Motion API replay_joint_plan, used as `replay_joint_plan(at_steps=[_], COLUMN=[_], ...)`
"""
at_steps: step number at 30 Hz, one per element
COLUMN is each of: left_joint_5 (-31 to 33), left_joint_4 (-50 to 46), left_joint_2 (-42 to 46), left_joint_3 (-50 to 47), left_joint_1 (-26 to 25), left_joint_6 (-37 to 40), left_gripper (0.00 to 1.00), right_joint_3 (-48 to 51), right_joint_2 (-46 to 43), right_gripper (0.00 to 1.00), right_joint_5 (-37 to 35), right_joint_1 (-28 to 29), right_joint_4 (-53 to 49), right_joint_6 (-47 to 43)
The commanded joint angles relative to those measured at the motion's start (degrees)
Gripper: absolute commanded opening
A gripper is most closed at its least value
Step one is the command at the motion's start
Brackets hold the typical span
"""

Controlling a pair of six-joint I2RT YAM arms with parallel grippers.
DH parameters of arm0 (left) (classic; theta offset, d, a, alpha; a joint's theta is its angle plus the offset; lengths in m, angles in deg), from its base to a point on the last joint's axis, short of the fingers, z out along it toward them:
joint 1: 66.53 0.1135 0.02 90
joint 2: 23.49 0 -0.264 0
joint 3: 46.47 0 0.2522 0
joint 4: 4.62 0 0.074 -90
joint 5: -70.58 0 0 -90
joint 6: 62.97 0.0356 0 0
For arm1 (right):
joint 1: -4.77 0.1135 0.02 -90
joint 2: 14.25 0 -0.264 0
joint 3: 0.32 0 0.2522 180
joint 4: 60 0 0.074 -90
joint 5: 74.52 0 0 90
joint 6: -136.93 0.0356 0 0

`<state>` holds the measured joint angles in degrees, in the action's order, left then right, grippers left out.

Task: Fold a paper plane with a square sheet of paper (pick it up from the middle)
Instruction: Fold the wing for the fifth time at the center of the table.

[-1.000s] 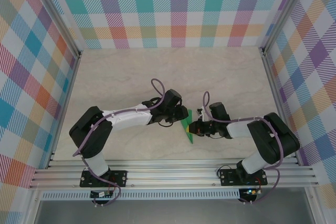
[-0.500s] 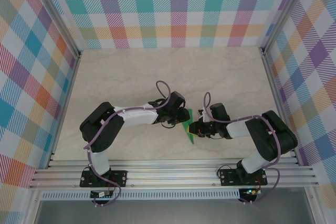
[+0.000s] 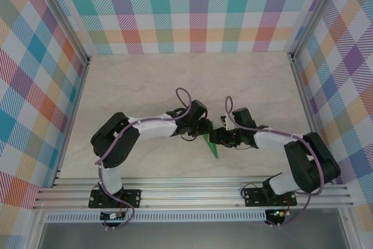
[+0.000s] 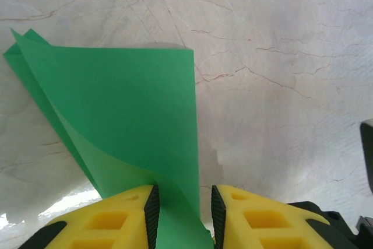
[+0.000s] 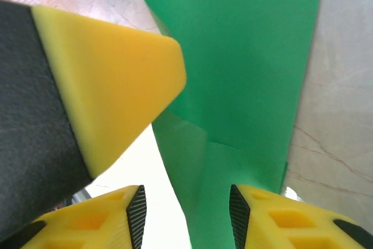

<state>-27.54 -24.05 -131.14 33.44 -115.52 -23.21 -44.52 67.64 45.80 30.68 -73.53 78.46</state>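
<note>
Mid-fold: the sheet of paper (image 4: pixel 128 115), already doubled over, is near the middle of the table (image 4: pixel 280 56). The left gripper (image 4: pixel 183 214) reaches in from 9 o'clock, jaws part open at the sheet's upper end. The right gripper (image 5: pixel 185 214) comes from 3 o'clock, jaws apart, with the sheet loose between them. Next, I judge, the right one needs a fresh hold to set the next crease.

plain bright green sheet of paper (image 4: pixel 134 121); yellow fingers (image 4: pixel 99 225) with black pads (image 4: pixel 152 214); bench (image 4: pixel 280 56) pale cream, brown-veined like marble; walls (image 3: pixel 198 10) pastel multicolour plaid; arms (image 3: pixel 151 127) white and black, cables (image 3: pixel 183 94) seemingly purple.
</note>
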Motion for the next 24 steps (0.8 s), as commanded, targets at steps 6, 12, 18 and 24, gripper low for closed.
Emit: replay_joint_plan(at_steps=[6, 12, 18, 24], left_joint_5=[-1.41, -1.71, -2.00, 2.31], left_joint_4=[-0.39, -0.22, -0.34, -0.72], left_joint_2=[-0.99, -1.04, -0.14, 5.24], left_joint_3=[2.03, 2.07, 2.14, -0.70], left_joint_1=[-0.07, -0.05, -0.12, 0.05], left_joint_6=[0.97, 0.91, 1.06, 1.20], left_gripper=[0.32, 0.32, 0.32, 0.36], right_joint_3=[-3.67, -5.74, -5.05, -1.48], right_joint_2=[1.99, 5.34, 6.36, 5.13], right_gripper=[0.47, 0.44, 0.24, 0.07], right_joint_5=[-2.20, -2.27, -4.80, -0.96], right_joint_1=[1.30, 1.95, 1.95, 0.97], right_joint_4=[-4.14, -3.37, -2.19, 4.27], right_joint_6=[-4.02, -4.49, -3.57, 0.02])
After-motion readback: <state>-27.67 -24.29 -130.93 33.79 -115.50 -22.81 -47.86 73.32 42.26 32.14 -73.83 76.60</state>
